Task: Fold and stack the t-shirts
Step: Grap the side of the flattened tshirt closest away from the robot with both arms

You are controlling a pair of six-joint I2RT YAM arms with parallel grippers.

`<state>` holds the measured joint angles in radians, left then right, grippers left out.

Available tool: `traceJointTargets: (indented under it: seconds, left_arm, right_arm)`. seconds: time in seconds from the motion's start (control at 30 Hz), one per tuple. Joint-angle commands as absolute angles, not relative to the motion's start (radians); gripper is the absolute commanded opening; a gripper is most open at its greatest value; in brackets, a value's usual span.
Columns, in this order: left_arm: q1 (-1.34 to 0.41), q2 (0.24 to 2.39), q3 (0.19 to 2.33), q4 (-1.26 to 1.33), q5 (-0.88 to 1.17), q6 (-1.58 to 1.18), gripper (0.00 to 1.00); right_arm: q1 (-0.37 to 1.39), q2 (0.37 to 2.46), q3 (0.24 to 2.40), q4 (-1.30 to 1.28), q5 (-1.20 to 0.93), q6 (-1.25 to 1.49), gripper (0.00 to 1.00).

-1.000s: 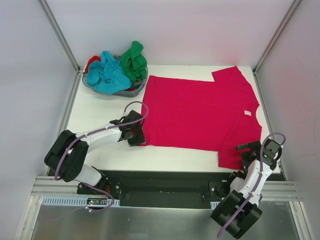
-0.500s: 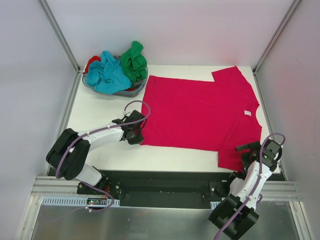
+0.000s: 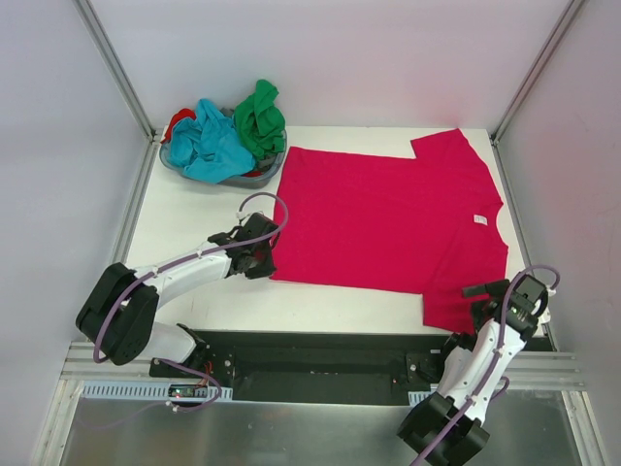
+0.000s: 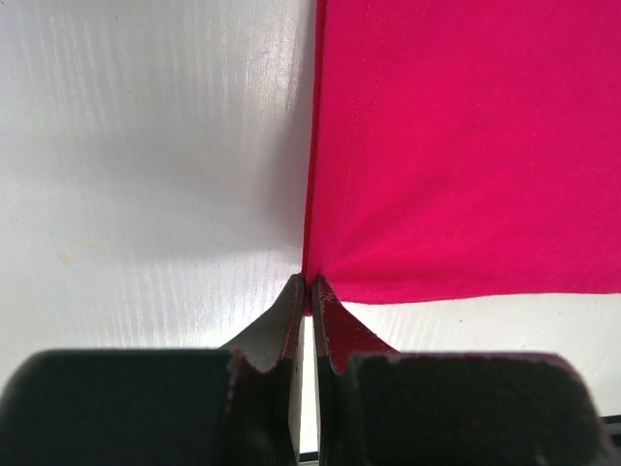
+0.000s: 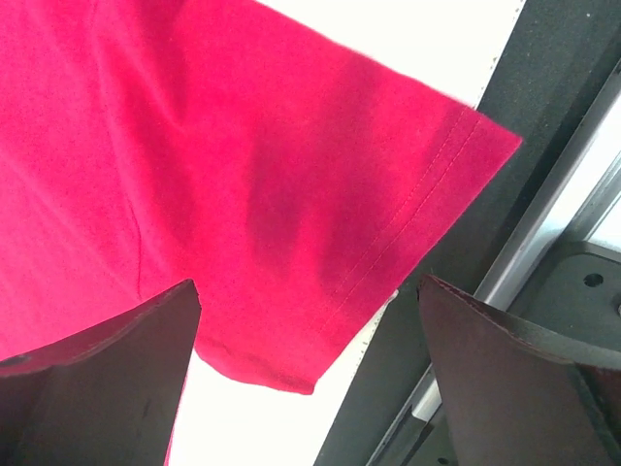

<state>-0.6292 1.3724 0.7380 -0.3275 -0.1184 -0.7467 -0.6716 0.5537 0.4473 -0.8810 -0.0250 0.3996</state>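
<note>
A crimson-pink t-shirt (image 3: 388, 218) lies spread flat on the white table, its small white neck label (image 3: 480, 221) at the right. My left gripper (image 3: 264, 264) is shut on the shirt's near left hem corner; in the left wrist view the closed fingertips (image 4: 308, 288) pinch the corner of the cloth (image 4: 466, 146). My right gripper (image 3: 490, 301) hovers open above the near right sleeve (image 5: 291, 223), fingers spread wide. A turquoise-blue t-shirt (image 3: 209, 146), a green one (image 3: 260, 118) and a partly seen red one (image 3: 177, 120) sit in the basket.
The small grey basket (image 3: 243, 179) stands at the back left corner of the table. A black strip and metal rail (image 3: 320, 349) run along the table's near edge. Frame posts rise at both back corners.
My left gripper has moved slightly up and back. My right gripper has shifted a little to the right and nearer, above the sleeve.
</note>
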Motion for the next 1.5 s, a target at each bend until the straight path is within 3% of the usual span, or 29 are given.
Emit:
traceJointTargets:
  seconds: [0.0, 0.27, 0.77, 1.47]
  left_arm:
    - [-0.634, 1.361, 0.749, -0.351, -0.156, -0.718, 0.00]
    - [-0.634, 1.404, 0.773, -0.351, -0.152, -0.736, 0.00]
    - [-0.634, 1.370, 0.784, -0.357, -0.193, -0.749, 0.00]
    - [-0.634, 1.177, 0.724, -0.413, -0.196, -0.807, 0.00]
  right_arm:
    - [-0.667, 0.616, 0.404, -0.830, 0.023, 0.453, 0.95]
    - [-0.667, 0.696, 0.361, -0.704, 0.061, 0.476, 0.84]
    - [-0.667, 0.648, 0.380, -0.652, 0.058, 0.397, 0.01]
    - [-0.643, 0.451, 0.752, -1.028, -0.006, 0.267, 0.01]
